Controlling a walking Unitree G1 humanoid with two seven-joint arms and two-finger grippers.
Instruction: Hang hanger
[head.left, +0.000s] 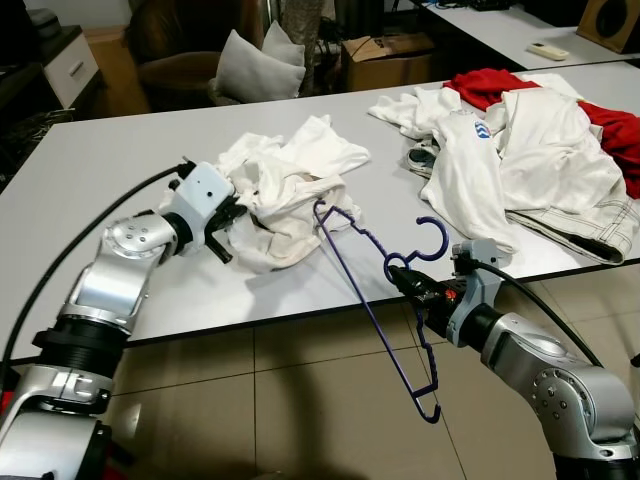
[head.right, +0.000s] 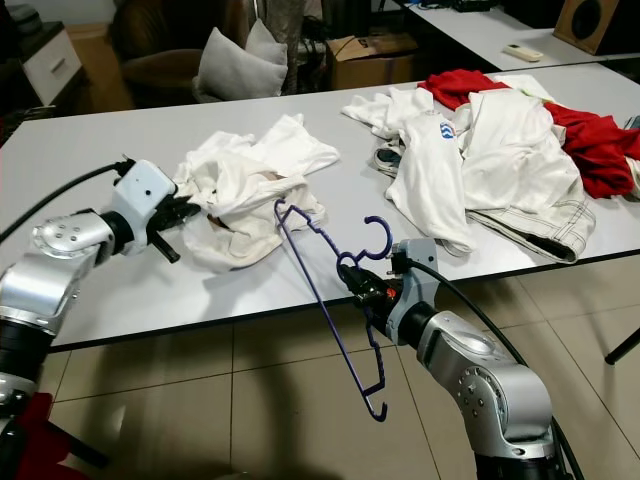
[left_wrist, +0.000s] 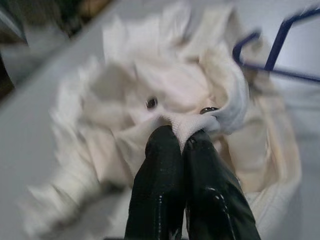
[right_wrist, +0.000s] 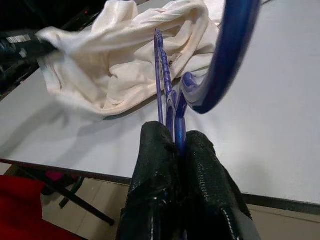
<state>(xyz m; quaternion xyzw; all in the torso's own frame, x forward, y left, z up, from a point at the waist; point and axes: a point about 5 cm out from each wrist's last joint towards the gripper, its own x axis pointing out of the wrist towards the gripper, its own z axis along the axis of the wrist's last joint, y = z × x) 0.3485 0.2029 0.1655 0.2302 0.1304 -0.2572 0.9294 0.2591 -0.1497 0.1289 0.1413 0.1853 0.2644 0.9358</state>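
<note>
- Our right gripper (head.left: 400, 280) clamps the blue hanger (head.left: 375, 300) at its neck, off the surface's near edge.
- Our left gripper (left_wrist: 182, 137) pinches the cream garment (head.left: 285, 195); threading and hanging remain.

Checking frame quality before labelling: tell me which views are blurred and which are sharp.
Left wrist view: motion-blurred, the white garment smeared; the left hand is fairly clear. Right wrist view: sharp on the right hand, the blue hanger hook soft. Both eye views: evenly lit, sharp.
</note>
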